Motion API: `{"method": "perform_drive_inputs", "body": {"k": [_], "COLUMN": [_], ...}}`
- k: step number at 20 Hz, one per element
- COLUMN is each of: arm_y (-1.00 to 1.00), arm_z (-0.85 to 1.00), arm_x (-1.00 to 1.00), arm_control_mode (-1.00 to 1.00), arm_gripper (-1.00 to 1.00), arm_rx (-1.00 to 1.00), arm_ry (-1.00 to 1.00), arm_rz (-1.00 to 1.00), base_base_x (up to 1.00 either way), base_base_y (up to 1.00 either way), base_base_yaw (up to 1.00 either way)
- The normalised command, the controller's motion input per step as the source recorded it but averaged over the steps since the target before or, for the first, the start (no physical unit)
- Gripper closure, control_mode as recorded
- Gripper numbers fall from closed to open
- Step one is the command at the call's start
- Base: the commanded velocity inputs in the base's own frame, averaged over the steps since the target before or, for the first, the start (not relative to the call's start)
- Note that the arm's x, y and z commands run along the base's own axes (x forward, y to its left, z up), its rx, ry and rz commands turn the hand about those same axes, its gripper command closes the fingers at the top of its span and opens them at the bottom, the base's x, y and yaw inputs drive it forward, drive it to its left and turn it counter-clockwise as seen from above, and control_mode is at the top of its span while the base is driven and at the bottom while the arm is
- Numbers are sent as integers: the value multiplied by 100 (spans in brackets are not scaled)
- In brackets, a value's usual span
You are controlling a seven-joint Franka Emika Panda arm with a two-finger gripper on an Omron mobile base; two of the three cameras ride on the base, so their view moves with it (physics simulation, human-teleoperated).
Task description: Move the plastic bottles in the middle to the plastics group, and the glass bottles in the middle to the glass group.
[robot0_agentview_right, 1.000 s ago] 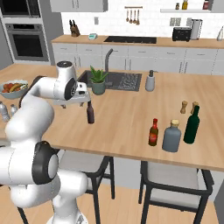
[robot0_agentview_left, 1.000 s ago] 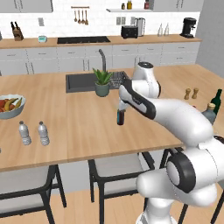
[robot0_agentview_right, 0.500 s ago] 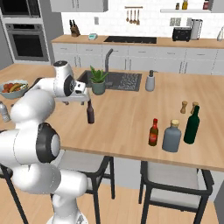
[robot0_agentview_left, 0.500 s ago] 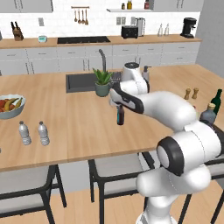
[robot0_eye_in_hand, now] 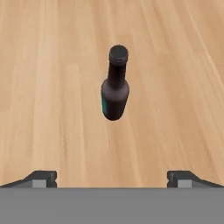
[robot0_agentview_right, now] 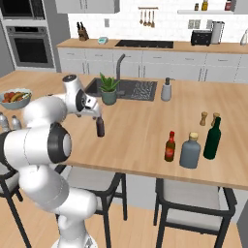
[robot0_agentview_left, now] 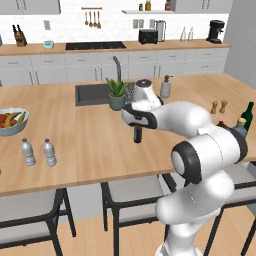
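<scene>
The gripper [robot0_eye_in_hand: 112,177] hung spread as wide as it would go, its two dark fingertips [robot0_eye_in_hand: 41,177] far apart with nothing between them. In front of it, standing upright on the wooden island counter [robot0_agentview_left: 90,145], was the near-black bottle with the blue label [robot0_eye_in_hand: 115,85]; the fingers were off to the side of its cap and clear of it, not touching. From the left side I could see the same bottle [robot0_agentview_left: 137,134] poking out just under the white hand, and from the right it [robot0_agentview_right: 100,127] stood a little below and in front of the wrist.

Well off to the gripper's right, near the far end of the counter, stood the brown bottle with the red neck [robot0_agentview_right: 169,147], just beside the squat grey-blue bottle with the cork stopper [robot0_agentview_right: 190,151], and next to that the tall green wine bottle [robot0_agentview_right: 212,138]. Two small shakers [robot0_agentview_right: 209,118] sat just behind that cluster.

Well off to the gripper's left, two small clear water bottles with dark grey caps [robot0_agentview_left: 38,152] stood side by side near the counter's front edge, with the bowl of fruit [robot0_agentview_left: 11,121] behind them. Beyond the gripper, a small potted plant [robot0_agentview_left: 117,95] sat at the edge of the sink [robot0_agentview_left: 92,94], and a soap dispenser [robot0_agentview_right: 166,89] stood further along.
</scene>
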Motion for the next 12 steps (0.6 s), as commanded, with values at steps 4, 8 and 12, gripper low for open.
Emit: {"method": "perform_drive_inputs", "body": {"k": [4, 8, 12], "arm_y": [-4, -17, -38], "arm_z": [-29, -15, 0], "arm_x": [46, 22, 9], "arm_control_mode": [-100, -100, -100], "arm_gripper": [-100, -100, -100], "arm_rx": [0, 0, 1], "arm_ry": [-16, -12, -3], "arm_rz": [0, 0, 1], "base_base_x": [0, 0, 0], "base_base_y": [0, 0, 0], "base_base_yaw": [0, 0, 0]}}
